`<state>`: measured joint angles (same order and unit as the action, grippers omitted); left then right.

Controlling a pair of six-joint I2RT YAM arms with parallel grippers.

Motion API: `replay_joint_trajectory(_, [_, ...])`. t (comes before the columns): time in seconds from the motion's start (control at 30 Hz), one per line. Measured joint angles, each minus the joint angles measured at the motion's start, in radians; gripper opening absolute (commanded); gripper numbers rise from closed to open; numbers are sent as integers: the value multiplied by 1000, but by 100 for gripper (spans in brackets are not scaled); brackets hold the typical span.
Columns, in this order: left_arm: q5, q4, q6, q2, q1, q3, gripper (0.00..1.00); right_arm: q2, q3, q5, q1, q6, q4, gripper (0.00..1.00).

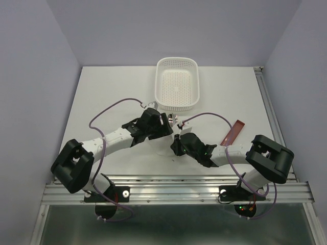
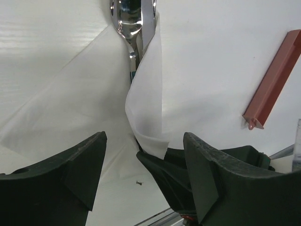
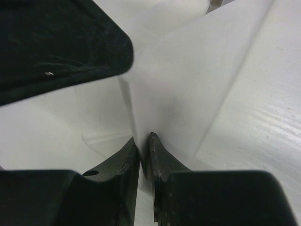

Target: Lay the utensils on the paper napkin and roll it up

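Spoon [image 2: 127, 21] lies on the bench [image 1: 112, 92] just near-side of the white basket [image 1: 177, 60]. Its shiny bowl is exposed; most of the handle is hidden under the paper.

Paper napkin [image 2: 70, 108] is spread on the same near side of the basket, with one edge lifted into a standing fold against the spoon.

Right end effector [image 3: 145, 141] is clenched on the bottom of that fold.

Left end effector [image 2: 145, 136] is released, its fingers [image 2: 89, 174] spread to either side of the fold.

A red-brown bar [image 1: 232, 132] sits right of and nearer than the basket.
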<state>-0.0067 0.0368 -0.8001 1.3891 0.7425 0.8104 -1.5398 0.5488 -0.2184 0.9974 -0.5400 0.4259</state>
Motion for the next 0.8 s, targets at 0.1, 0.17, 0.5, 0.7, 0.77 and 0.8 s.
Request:
replay_joint_trajectory(0.1, [30,-3,-2,52,0,10,78,0,0,-10,5,-2,0,20])
replay_joint_trajectory(0.17, [42,0,-2,76,0,10,78,0,0,-14,6,-3,0,20])
replay_joint_trajectory(0.5, [82,-3,-2,140,0,30,74,0,0,-29,13,-4,-1,20])
replay_joint_trajectory(0.7, [76,7,-3,167,0,62,71,-1,0,-38,19,-4,0,19])
replay_joint_trajectory(0.77, [72,10,-3,171,0,71,65,-3,0,-39,19,-5,2,20])
replay_joint_trajectory(0.8, [69,11,-3,174,0,76,62,-5,0,-39,19,-6,3,20])
